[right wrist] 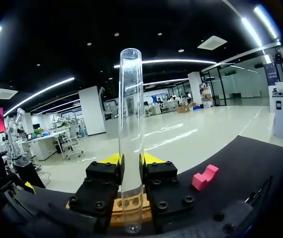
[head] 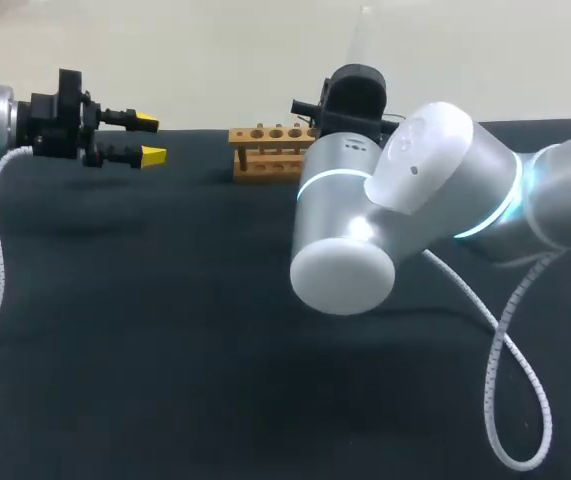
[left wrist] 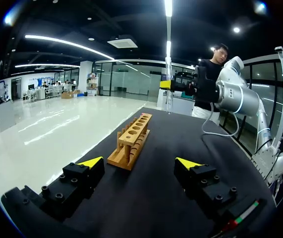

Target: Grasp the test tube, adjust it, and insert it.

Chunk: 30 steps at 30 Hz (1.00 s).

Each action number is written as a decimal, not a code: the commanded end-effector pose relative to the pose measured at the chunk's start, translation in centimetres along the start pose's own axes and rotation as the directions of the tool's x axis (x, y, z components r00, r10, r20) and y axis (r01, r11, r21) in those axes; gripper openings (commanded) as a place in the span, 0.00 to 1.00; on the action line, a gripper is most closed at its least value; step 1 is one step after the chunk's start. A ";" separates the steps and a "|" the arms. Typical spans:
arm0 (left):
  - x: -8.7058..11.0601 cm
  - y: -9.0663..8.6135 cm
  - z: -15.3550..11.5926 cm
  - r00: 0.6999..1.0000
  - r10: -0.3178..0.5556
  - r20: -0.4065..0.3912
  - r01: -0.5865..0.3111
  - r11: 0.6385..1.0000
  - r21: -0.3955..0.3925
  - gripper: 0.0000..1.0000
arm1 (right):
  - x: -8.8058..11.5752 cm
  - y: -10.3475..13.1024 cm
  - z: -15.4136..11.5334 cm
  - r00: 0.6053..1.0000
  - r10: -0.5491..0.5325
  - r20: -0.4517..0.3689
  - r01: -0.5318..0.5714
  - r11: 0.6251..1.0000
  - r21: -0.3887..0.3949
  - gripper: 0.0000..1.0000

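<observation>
test tube (right wrist: 131,124) stands pinched in right pincer (right wrist: 132,159), a grip the head view hides; left pincer (left wrist: 139,162) spread.

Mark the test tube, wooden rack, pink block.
test tube (right wrist: 131,124): right wrist view, glass mid-length.
wooden rack (left wrist: 134,135): left wrist view, holed top board.
pink block (right wrist: 205,177): right wrist view, front face.

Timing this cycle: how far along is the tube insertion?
Done: grasp. The right tool is shut on the test tube, held upright. In hand: positioning, the tube hangs by the wooden rack, its lower end not in a hole yet. Left: insertion. The left tool is open, apart from the rack.
</observation>
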<state>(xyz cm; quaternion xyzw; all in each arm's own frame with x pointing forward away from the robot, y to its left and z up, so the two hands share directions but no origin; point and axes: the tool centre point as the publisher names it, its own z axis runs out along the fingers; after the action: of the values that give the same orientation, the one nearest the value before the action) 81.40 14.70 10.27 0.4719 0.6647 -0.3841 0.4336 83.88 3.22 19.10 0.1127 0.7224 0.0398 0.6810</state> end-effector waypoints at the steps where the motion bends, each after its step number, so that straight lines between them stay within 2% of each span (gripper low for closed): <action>1: 0.1 -0.2 0.0 1.000 0.003 0.003 -0.003 1.000 -0.005 1.00 | 0.6 -0.1 2.1 1.000 -0.009 0.017 0.009 1.000 -0.017 0.00; 16: 0.1 -0.2 0.0 1.000 0.003 0.003 -0.003 1.000 -0.005 1.00 | 0.7 -0.8 6.2 0.998 -0.014 0.069 0.016 0.999 -0.038 0.00; 30: 0.1 -0.2 0.0 1.000 0.003 0.003 -0.003 1.000 -0.005 1.00 | 1.9 -0.7 7.6 0.997 -0.002 0.079 0.005 0.999 -0.038 0.00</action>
<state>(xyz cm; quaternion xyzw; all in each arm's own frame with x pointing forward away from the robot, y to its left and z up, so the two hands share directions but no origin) 81.40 14.70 10.27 0.4719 0.6647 -0.3841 0.4336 90.91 2.05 16.85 0.1004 0.6953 0.0464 0.7102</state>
